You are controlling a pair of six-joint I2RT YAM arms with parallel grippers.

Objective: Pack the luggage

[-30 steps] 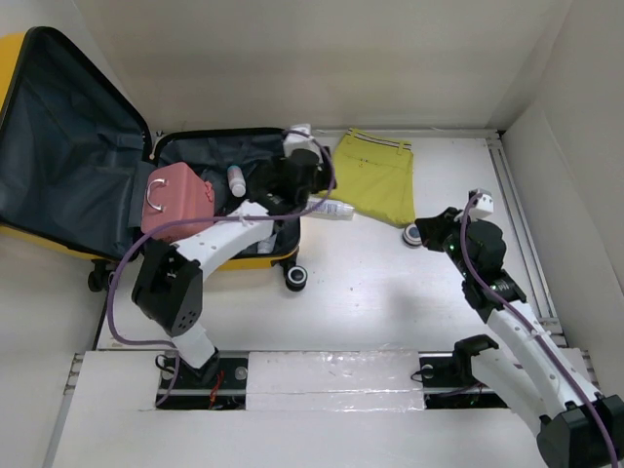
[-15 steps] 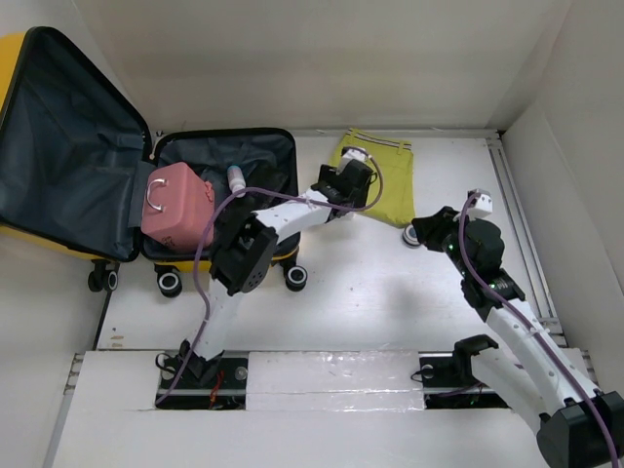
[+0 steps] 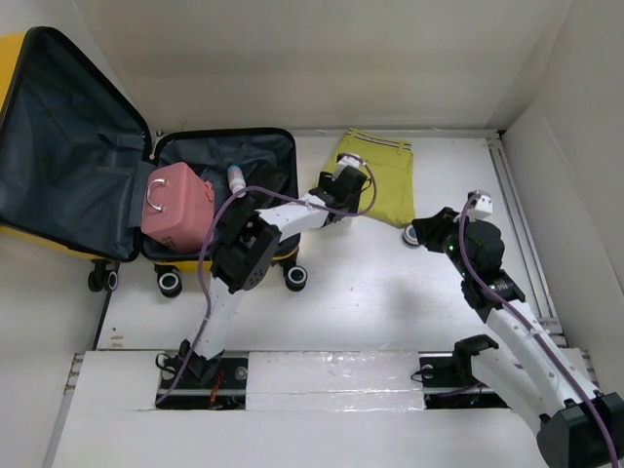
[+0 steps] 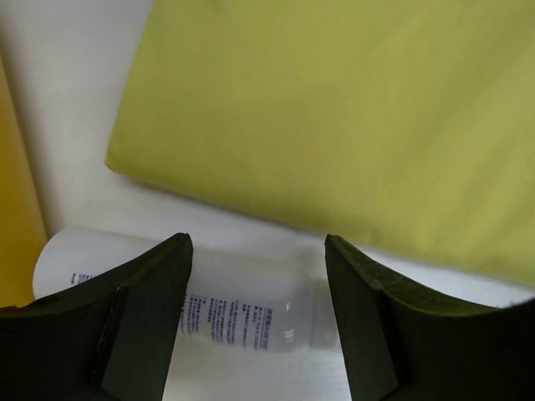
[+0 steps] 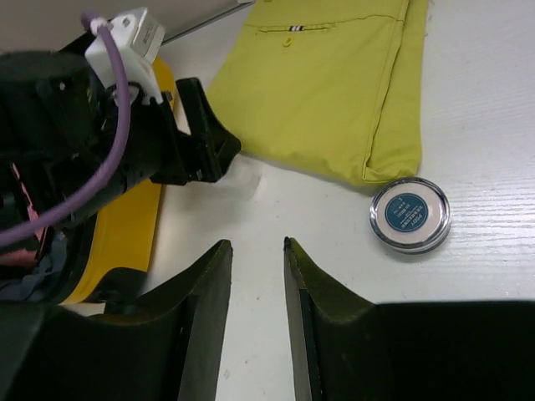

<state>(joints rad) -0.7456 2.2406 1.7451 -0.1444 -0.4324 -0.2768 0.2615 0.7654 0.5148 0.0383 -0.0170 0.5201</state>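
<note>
Luggage (image 3: 68,127) seen lying open, left of left gripper (image 4: 255,251). Left jaws held wide, white tube (image 4: 251,309) straddled. Right gripper (image 5: 257,246) jaws narrow, nothing held; round tin (image 5: 410,215) seen right of them.

FINISH LOG | luggage (image 3: 68,136): hard yellow shell, glossy, smooth; dark grey cloth lining, matt | folded garment (image 4: 334,109): yellow-green cloth, matt, smooth | bottle (image 4: 242,309): white plastic, smooth, printed | tin (image 5: 410,215): bright metal rim, glossy teal label | pink case (image 3: 178,202): matt | table (image 3: 390,302): white, matt | left gripper (image 4: 255,251) fingers (image 4: 142,326): black, matt
</note>
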